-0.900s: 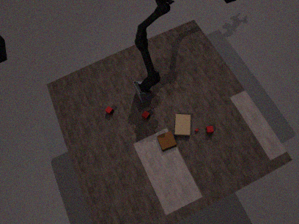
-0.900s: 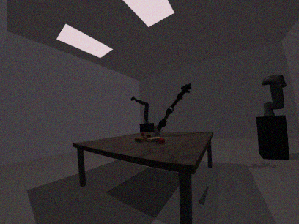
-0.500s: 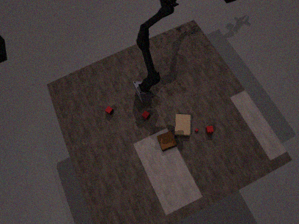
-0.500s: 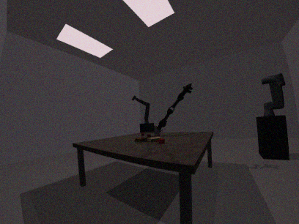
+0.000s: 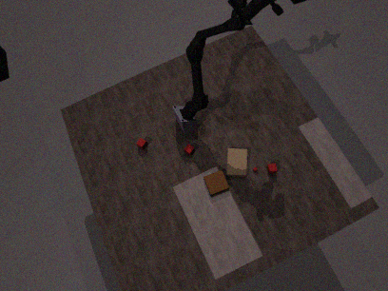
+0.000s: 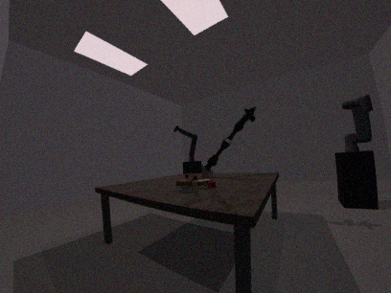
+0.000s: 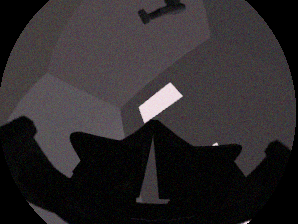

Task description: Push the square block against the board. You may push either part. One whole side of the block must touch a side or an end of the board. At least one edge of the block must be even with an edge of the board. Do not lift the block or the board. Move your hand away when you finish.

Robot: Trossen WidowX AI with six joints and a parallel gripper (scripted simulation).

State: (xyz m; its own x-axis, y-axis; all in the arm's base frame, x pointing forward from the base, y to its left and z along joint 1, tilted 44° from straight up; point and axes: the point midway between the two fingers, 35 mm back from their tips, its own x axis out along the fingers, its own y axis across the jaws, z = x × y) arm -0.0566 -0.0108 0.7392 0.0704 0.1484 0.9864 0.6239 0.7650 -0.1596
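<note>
The square block [image 5: 216, 184] [image 6: 183, 183] is orange-brown and lies flat on the table, on the edge of a bright light patch. The tan board [image 5: 237, 162] [image 6: 203, 182] lies flat just up and right of it in the top view. The block is turned at an angle to the board. Its upper right corner is very close to the board's lower left corner; whether they touch I cannot tell. No whole sides meet. My gripper [image 7: 153, 123] is shut and empty, its tips together. It is raised high above the table, far from both parts, and faces the ceiling and walls.
Red cubes stand left of the parts [image 5: 142, 143], above the block [image 5: 189, 149] and right of the board [image 5: 272, 167], with a tiny red piece [image 5: 255, 169] between that last cube and the board. Another arm [image 6: 360, 120] stands on a dark pedestal off the table.
</note>
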